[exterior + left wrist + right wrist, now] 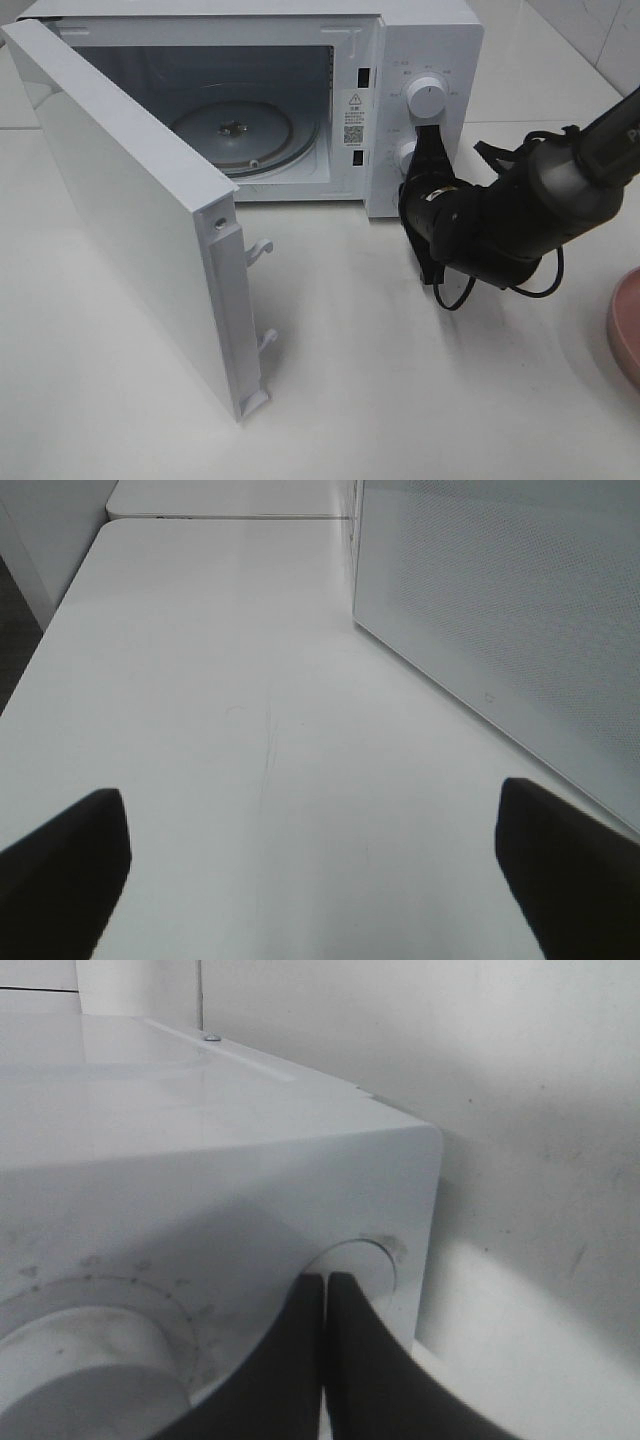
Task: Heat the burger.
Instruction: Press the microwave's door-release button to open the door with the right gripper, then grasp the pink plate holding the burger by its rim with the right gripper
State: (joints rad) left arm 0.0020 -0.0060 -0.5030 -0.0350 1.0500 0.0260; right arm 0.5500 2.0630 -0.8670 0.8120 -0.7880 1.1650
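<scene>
The burger is out of view in every frame. The white microwave [420,30] stands at the back with its door [130,210] swung wide open; its glass turntable [245,130] is bare. My right gripper [427,130] is shut and empty, with its fingertips against the control panel just below the upper dial [428,97] and beside the lower knob [405,152]. In the right wrist view the shut gripper [325,1282] meets the round lower knob on the panel. My left gripper [310,880] is open and empty, low over the table beside the door's outer face [500,610]; it does not show in the exterior view.
A round pink plate [625,325] shows at the right edge of the table, cut off by the frame. The open door juts toward the front, slanting right. The white tabletop [400,380] stretches in front of the microwave.
</scene>
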